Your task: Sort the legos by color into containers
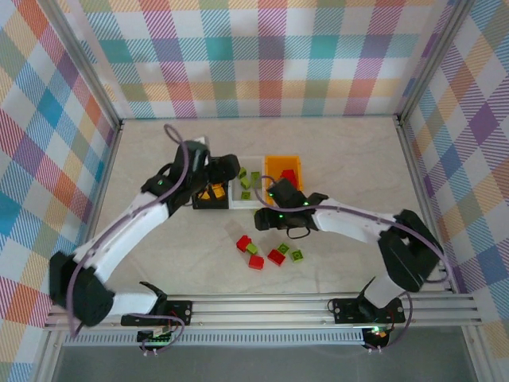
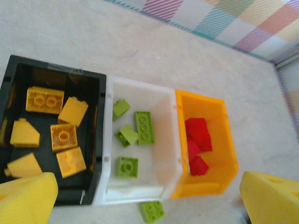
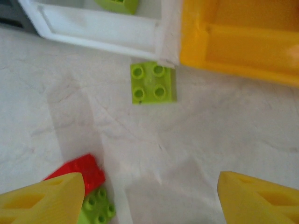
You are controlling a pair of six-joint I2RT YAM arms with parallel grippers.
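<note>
Three bins stand side by side. The black bin [image 2: 100, 121] holds several yellow-orange bricks [image 2: 63, 136]. Several lime green bricks [image 2: 144, 127] lie in the white bin [image 2: 170, 154], and red bricks [image 2: 197, 135] in the orange bin [image 2: 224, 140]. My left gripper [image 2: 148, 199] hangs open above the bins [image 1: 231, 170], holding nothing. One green brick [image 3: 153, 83] lies on the table against the white bin's near corner [image 3: 161, 44]. My right gripper [image 3: 149, 198] is open just short of it [image 1: 278, 194]. A red brick [image 3: 81, 169] and a green brick [image 3: 99, 206] lie by its left finger [image 3: 44, 200].
A loose cluster of red bricks [image 1: 276, 256] and green bricks [image 1: 297, 255] lies on the table in front of the bins. Checkered walls and metal posts enclose the table on three sides. Bare tabletop [image 1: 350, 159] stretches to the right of the orange bin.
</note>
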